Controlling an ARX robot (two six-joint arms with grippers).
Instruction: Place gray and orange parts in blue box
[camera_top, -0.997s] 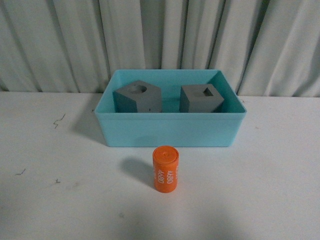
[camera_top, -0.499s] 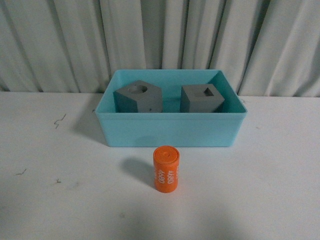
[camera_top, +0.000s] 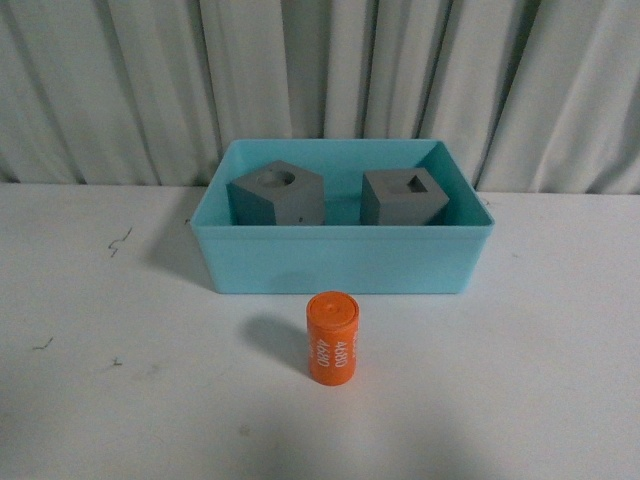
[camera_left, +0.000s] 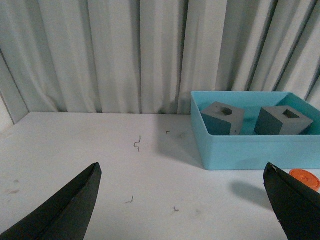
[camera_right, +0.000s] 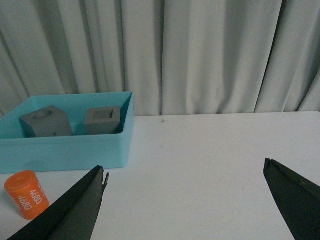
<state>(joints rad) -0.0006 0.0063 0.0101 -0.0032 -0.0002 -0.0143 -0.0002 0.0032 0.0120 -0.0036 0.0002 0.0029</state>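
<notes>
Nothing moved, orange cylinder upright, long axis vertical, outside blue box

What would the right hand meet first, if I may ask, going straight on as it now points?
Likely the curtain: the right hand looks over bare table, with the blue box off to the side.

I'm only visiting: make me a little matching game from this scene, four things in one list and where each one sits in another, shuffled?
Things:
1. round-hole gray cube
2. square-hole gray cube
3. orange cylinder
4. blue box

Places:
A. upright on the table, in front of the box
B. inside the box, left half in the front view
C. inside the box, right half in the front view
D. on the table, just before the curtain

Pairs: 1-B, 2-C, 3-A, 4-D
</notes>
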